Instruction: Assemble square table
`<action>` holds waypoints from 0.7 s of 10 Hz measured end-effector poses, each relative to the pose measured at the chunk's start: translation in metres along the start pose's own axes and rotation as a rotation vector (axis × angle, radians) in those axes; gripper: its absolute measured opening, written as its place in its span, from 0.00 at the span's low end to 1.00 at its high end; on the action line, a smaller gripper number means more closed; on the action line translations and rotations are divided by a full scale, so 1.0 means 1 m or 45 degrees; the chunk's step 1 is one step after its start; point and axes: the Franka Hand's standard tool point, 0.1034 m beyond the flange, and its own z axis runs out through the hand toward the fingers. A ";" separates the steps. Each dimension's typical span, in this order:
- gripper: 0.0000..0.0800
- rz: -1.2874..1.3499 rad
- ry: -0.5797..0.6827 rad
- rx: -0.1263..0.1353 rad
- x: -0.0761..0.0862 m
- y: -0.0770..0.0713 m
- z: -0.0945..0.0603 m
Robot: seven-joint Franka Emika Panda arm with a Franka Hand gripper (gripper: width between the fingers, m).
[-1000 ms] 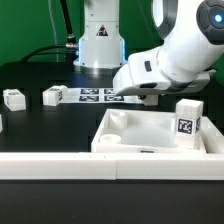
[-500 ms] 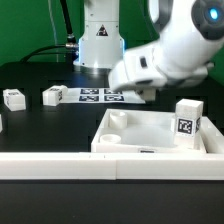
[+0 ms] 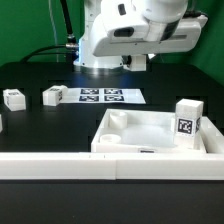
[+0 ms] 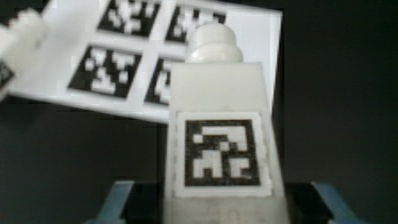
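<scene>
At the exterior view's right, one leg (image 3: 187,118) stands in the tabletop (image 3: 150,142); my gripper (image 4: 222,205) holds a second leg (image 4: 217,120) (two loose legs (image 3: 13,98) (image 3: 52,95) wait)

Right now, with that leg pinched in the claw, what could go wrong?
1. The gripper seems to hold the leg by one end only, so it could tilt or slip.
2. A tilted leg may miss a corner socket in the top.
3. A standing leg is already at one corner of the top; the arm could knock it when coming down.
</scene>
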 end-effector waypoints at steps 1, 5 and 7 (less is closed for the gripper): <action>0.36 0.001 0.059 0.003 0.001 0.001 -0.001; 0.36 0.038 0.424 0.007 0.036 0.043 -0.108; 0.36 0.048 0.640 -0.017 0.043 0.049 -0.135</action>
